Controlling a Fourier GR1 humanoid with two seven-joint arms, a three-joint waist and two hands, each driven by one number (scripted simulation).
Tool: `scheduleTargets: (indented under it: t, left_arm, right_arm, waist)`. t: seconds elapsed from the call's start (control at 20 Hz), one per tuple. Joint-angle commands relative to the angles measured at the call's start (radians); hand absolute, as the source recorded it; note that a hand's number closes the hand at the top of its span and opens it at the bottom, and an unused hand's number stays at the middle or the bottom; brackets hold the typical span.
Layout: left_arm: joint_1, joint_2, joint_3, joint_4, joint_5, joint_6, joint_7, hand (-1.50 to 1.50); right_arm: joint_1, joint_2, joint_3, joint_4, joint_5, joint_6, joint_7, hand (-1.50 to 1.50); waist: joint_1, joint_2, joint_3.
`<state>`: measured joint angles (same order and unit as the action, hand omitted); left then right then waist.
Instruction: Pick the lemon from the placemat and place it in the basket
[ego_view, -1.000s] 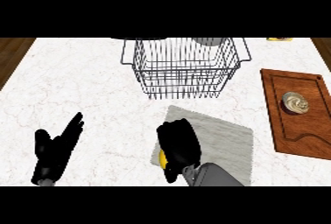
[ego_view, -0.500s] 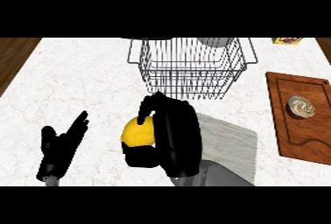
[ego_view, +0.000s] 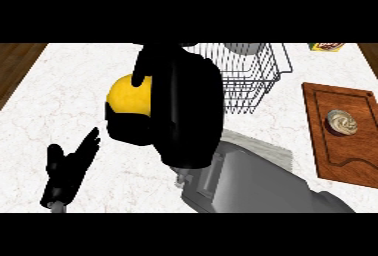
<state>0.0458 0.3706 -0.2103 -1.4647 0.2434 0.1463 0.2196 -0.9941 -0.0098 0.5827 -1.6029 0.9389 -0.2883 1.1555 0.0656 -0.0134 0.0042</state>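
My right hand (ego_view: 184, 107) fills the middle of the head view, raised high off the counter, its fingers and thumb curled round the yellow lemon (ego_view: 129, 95). The hand covers the left part of the wire basket (ego_view: 255, 75), which stands at the back of the counter. Only a grey corner of the placemat (ego_view: 269, 150) shows beside my right forearm. My left hand (ego_view: 70, 167) rests open at the lower left, fingers up and away from everything.
A wooden cutting board (ego_view: 339, 132) lies at the right edge with a small round pale object (ego_view: 342, 121) on it. A small yellow item (ego_view: 327, 46) sits at the counter's far right corner. The wooden floor shows past the counter's left edge.
My right hand has risen with the lemon and moved forward toward the basket, now hiding part of it. The left hand has stayed still.
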Motion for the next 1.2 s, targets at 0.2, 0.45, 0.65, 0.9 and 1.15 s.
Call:
scheduleTargets:
  t: [0.2,0.45,0.65,0.9,1.15]
  left_arm:
    - [0.035,-0.023,-0.007,0.081,-0.009,0.013,0.027,0.00]
    - [0.083,-0.003,0.001,0.053,-0.006,-0.006,0.010,0.00]
    - [0.045,-0.011,0.017,0.044,0.006,0.000,0.051,0.00]
    - [0.065,-0.030,0.011,0.070,-0.011,-0.012,-0.007,0.00]
    - [0.105,-0.020,0.002,0.008,-0.008,-0.021,0.030,0.00]
  right_arm:
    - [-0.264,0.009,-0.173,0.184,-0.050,0.015,0.228,1.50]
    - [-0.386,0.009,-0.268,0.349,-0.072,0.023,0.195,1.50]
    - [-0.407,0.009,-0.306,0.489,-0.086,-0.004,0.087,1.50]
    - [-0.372,0.010,-0.339,0.601,-0.143,-0.117,-0.045,1.50]
    - [-0.328,0.010,-0.357,0.661,-0.189,-0.235,-0.073,1.50]
  waist:
    - [-0.028,0.014,-0.008]
    - [-0.021,0.015,-0.007]
    - [-0.033,0.020,-0.006]
    - [-0.030,0.025,-0.006]
    - [-0.020,0.022,-0.005]
